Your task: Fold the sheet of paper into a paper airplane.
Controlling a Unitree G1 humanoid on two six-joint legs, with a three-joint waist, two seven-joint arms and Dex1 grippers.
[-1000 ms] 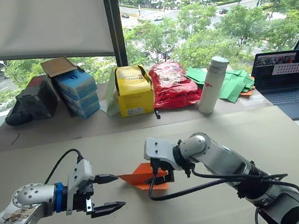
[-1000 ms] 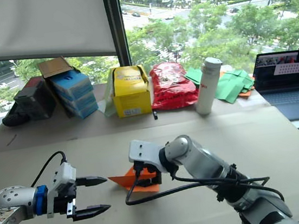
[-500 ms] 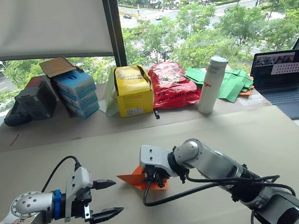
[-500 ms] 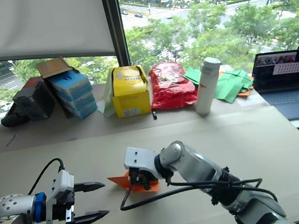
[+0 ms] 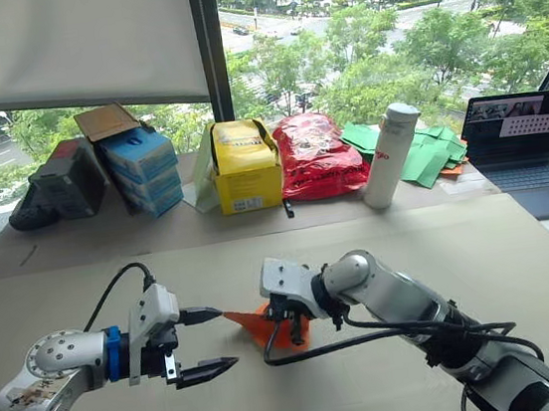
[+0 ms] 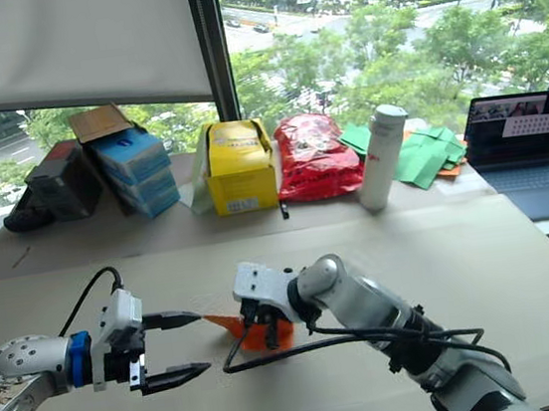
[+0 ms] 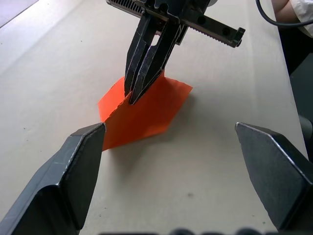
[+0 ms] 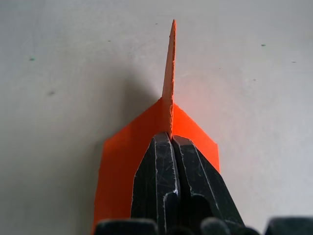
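The orange sheet of paper (image 5: 246, 320) lies on the table, folded into a small pointed wedge like a paper airplane, with its tip toward my left arm. A thin central ridge (image 8: 169, 73) stands up from it. My right gripper (image 5: 287, 322) comes down from above and is shut on that ridge, as the left wrist view (image 7: 131, 97) and the right wrist view (image 8: 170, 138) both confirm. My left gripper (image 5: 214, 341) is wide open just left of the paper's tip, its upper finger almost at the tip. Nothing sits between its fingers (image 7: 73, 161).
Along the back of the table stand blue boxes (image 5: 142, 170), a yellow box (image 5: 247, 166), a red crinkly bag (image 5: 317, 156), a white bottle (image 5: 391, 155), green papers (image 5: 428, 151) and a laptop (image 5: 528, 149). Bare tabletop (image 5: 461, 253) surrounds the paper.
My right gripper has closed onto the paper's raised fold, pinching the wedge narrower. My left gripper has barely moved, staying open.
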